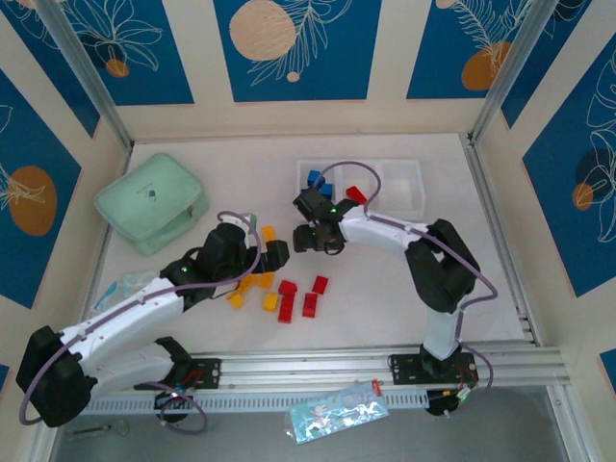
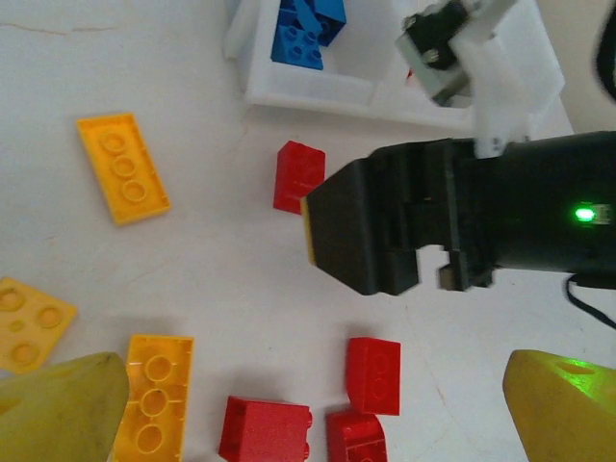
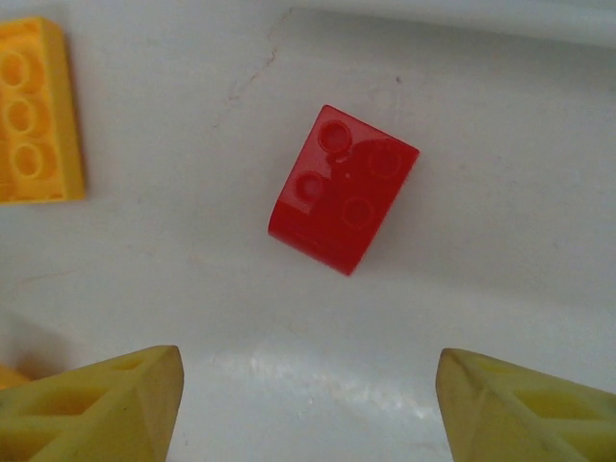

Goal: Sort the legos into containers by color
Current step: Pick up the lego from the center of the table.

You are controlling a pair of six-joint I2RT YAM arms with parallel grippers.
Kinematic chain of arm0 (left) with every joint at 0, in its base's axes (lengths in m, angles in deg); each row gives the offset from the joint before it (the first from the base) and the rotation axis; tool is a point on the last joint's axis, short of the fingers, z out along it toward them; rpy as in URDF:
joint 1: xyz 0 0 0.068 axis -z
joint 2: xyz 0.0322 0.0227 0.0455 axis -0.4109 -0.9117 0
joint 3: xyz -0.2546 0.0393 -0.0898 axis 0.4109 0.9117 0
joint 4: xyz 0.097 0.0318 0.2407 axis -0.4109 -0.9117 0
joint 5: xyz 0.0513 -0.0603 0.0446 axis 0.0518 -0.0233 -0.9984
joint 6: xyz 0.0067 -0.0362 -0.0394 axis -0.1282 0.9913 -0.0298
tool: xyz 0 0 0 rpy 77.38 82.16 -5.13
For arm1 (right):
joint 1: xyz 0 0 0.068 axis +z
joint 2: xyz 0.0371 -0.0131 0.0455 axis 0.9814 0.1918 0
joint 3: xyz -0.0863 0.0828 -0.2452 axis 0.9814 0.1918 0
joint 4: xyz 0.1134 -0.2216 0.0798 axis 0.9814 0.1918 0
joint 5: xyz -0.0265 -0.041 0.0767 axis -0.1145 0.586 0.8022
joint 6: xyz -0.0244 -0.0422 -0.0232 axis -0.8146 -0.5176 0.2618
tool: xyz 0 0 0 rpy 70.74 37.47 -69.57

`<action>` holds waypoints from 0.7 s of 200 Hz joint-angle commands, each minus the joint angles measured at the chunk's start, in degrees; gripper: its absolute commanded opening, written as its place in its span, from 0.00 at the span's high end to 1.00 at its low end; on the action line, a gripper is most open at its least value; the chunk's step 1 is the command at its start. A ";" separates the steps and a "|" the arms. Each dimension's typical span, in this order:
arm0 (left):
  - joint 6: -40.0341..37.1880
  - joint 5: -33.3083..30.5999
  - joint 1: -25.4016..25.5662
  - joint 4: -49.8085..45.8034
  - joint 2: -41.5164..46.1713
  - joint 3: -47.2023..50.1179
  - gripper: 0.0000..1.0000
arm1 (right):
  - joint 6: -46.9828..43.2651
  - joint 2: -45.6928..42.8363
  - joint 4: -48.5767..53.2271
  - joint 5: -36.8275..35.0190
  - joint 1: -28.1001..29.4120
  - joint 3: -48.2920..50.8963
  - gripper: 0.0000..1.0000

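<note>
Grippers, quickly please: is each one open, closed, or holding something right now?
Left gripper: open, holding nothing.
Right gripper: open, holding nothing; a red lego lies loose ahead of it.

No legible text, apparently.

Robot test cell, laboratory type. Patterned wall panels point(image 1: 296, 48), blue with pale leaves and orange discs, are enclosing a white counter point(image 1: 385, 289) on three sides; bare aluminium posts point(image 1: 85, 75) are framing the corners. A slotted aluminium rail point(image 1: 318, 364) is running along the near edge, carrying the bolted bases of a left arm point(image 1: 125, 318) and a right arm point(image 1: 438, 265), both white and black, with purple cables point(image 1: 493, 287) looping off them. A green status light point(image 2: 582, 214) is glowing on one wrist. Toy bricks point(image 1: 287, 306), a white compartment tray point(image 1: 402, 185) and a mint zip case point(image 1: 152, 202) are lying on the counter.
</note>
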 commanded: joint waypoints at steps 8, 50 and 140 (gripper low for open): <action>-0.33 -3.12 -0.58 -3.15 2.80 1.03 0.01 | 2.41 4.30 0.58 -5.02 0.15 -5.40 0.28; 0.01 -3.91 -0.90 -3.24 4.35 2.44 0.01 | 3.10 9.14 0.64 -5.96 -1.49 -8.45 0.29; -0.80 -3.46 -1.33 -4.72 4.99 1.97 0.01 | 0.55 11.83 -0.56 -3.98 -2.82 -9.82 0.57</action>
